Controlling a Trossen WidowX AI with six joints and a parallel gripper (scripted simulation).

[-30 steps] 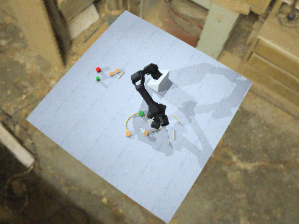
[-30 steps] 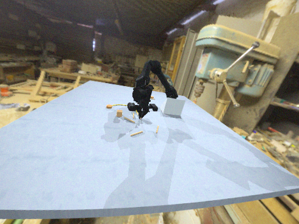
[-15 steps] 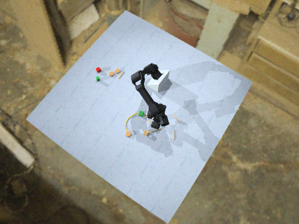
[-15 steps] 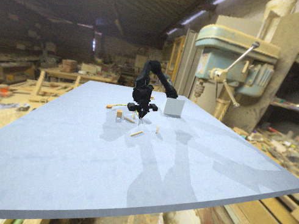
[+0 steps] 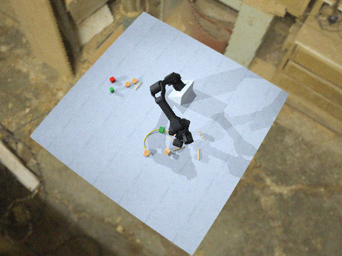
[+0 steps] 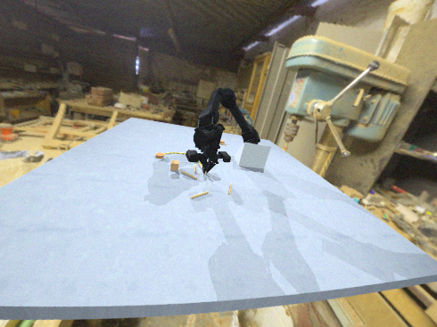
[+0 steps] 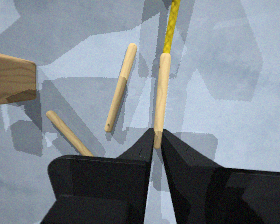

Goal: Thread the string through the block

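My gripper [image 6: 206, 172] [image 7: 156, 132] is shut on one end of the thin wooden stick [image 7: 162, 85]. The yellow string [image 5: 144, 140] [image 7: 171, 30] leaves the stick's far end and curves round to the round wooden button [image 5: 146, 153] [image 6: 160, 155]. The wooden block [image 5: 167, 152] [image 6: 175, 166] [image 7: 17, 79] stands on the table, left of the held stick in the wrist view and apart from it. Its hole does not show. The string is not in the block. How high the stick is above the table is hard to tell.
Loose sticks [image 7: 120, 89] [image 7: 70, 134] lie between block and gripper; two more [image 5: 201, 135] [image 5: 199, 154] lie beyond the gripper. A green cube [image 5: 162, 130] is by the string. A white wedge [image 5: 186, 93] [image 6: 254, 157] stands near the arm's base. A red cube [image 5: 112, 79] and small items are farther off.
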